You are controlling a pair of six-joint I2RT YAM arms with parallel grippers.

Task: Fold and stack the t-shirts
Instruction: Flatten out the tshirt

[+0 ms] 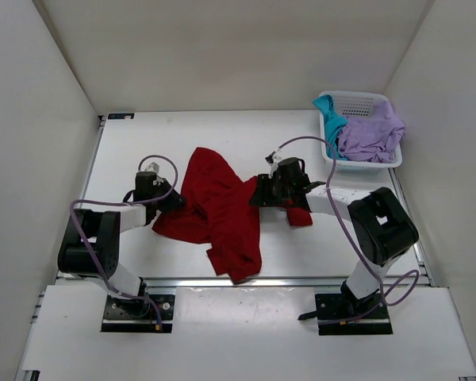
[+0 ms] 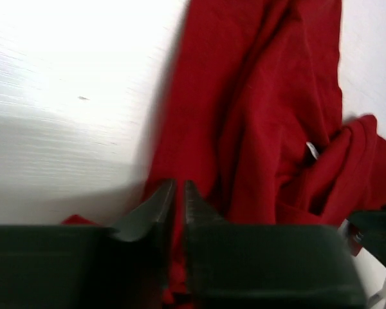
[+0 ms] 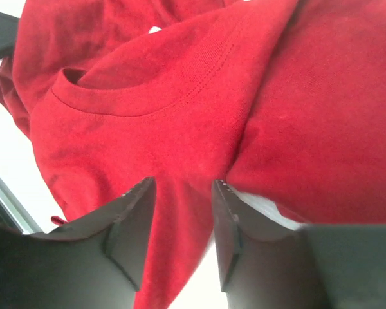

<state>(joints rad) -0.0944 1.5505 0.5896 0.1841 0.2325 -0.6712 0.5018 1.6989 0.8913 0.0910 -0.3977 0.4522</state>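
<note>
The red shirt is light, limp cloth. It will likely sag, stretch and drag over the table rather than keep a shape. A thin pinch could slip off it, so a doubled edge or a seam looks the safer hold. The ribbed collar and the stitched seams beside it seem the firmest places. Two holds set well apart along one edge should let it be drawn flat.

The left jaws stand almost together on the shirt's left edge, with a sliver of red cloth caught in the slit between them. The right jaws stand apart at the shirt's right side; a fold of cloth near the collar runs between them but is not pinched.

The shirt is plain deep red and lies crumpled in the middle of the table, with one end trailing toward the near edge. The teal shirt and the lavender shirt lie bundled and unfolded in the white basket at the far right. The teal one hangs over the basket's left rim.
</note>
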